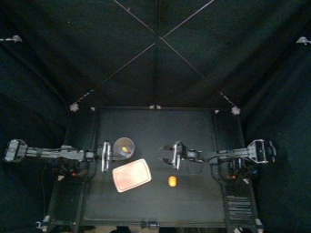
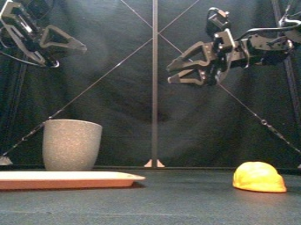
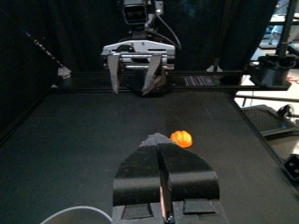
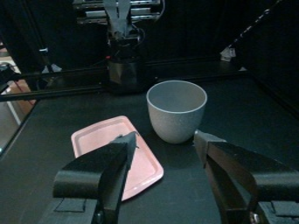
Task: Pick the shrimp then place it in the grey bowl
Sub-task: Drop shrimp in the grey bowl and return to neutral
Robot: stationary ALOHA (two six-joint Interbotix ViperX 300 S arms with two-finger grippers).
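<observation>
Black table, black curtains behind. Top view: left gripper [image 1: 105,160] comes in from the left side and right gripper [image 1: 175,156] from the right, and they face each other across the table's middle. Grey cup [image 1: 123,146] sits just beside the left gripper's tip, between the two grippers. Pink tray [image 1: 130,175] lies just front of the left gripper. Orange shrimp [image 1: 173,182] lies on the bare table, front of the right gripper and near it, beside the tray but apart from it.

Front view: both grippers are up in the air, clear of everything. Left gripper [image 2: 53,44] hangs above the cup [image 2: 72,145] and the tray [image 2: 65,179]. Right gripper [image 2: 188,70] is high, with the shrimp [image 2: 260,177] low on the table [image 2: 177,206] well below it, untouched.

Left wrist view: left gripper [image 3: 163,149] has its jaws pressed together with nothing between them. The shrimp [image 3: 183,138] lies just past the tips, not touching. Cup rim [image 3: 73,215] shows close beside the jaw base. Right gripper [image 3: 138,77] sits far across.

Right wrist view: right gripper [image 4: 166,138] has its jaws spread apart and empty. The cup [image 4: 177,109] stands upright ahead, between the tips. The tray [image 4: 114,150] lies beside the cup. Left gripper [image 4: 121,37] sits beyond the cup.
</observation>
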